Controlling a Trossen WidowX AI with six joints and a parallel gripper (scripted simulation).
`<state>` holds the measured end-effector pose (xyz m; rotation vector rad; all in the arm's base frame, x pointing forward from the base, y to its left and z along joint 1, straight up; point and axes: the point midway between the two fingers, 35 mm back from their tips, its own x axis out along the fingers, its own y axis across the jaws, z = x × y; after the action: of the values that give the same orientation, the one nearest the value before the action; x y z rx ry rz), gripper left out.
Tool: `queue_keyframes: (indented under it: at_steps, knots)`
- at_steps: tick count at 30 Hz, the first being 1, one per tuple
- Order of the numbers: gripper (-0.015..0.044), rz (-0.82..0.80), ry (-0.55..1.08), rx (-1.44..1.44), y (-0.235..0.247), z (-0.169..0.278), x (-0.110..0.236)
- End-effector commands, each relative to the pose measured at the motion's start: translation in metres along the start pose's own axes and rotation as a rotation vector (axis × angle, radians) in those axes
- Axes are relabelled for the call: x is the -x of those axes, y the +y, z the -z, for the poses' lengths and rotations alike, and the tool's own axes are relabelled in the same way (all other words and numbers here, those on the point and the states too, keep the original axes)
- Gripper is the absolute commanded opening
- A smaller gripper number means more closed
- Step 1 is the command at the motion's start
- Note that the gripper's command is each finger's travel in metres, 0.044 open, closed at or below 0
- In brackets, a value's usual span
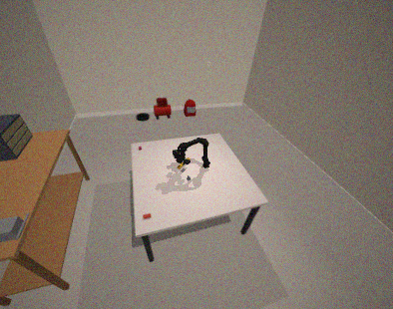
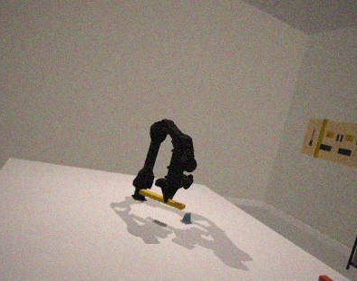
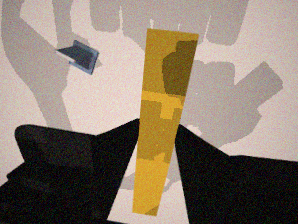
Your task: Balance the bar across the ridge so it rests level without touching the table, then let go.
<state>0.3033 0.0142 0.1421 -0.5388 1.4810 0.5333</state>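
Note:
My gripper (image 2: 166,199) (image 3: 157,125) is shut on the yellow bar (image 2: 175,204) (image 3: 162,142) near its middle. The bar is held in the air above the table (image 1: 205,199) (image 2: 60,218), its shadow apart from it; it also shows in the top view (image 1: 181,166). The small blue-grey ridge (image 1: 189,178) (image 2: 187,218) (image 3: 86,57) stands on the table. In the exterior view it is lower than the bar and just beyond its right end. In the wrist view it lies to the upper left of the bar, which is not over it.
A red block (image 1: 147,216) (image 2: 325,278) lies near a table corner. A smaller red piece (image 1: 140,148) lies near another corner. A wooden bench (image 1: 46,150) stands to the left in the top view. The arm's shadow falls around the ridge.

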Motion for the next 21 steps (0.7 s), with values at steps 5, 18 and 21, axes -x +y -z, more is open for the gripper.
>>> queue_keyframes:
  at_steps: [5, 18, 21]
  knots:
    - [0.0, 0.003, -0.002, -0.073, 0.02, -0.021, 0.002]
    - [0.0, -0.001, -0.005, -0.19, 0.059, -0.049, 0.002]
    - [0.0, -0.002, -0.005, -0.219, 0.069, -0.055, 0.002]
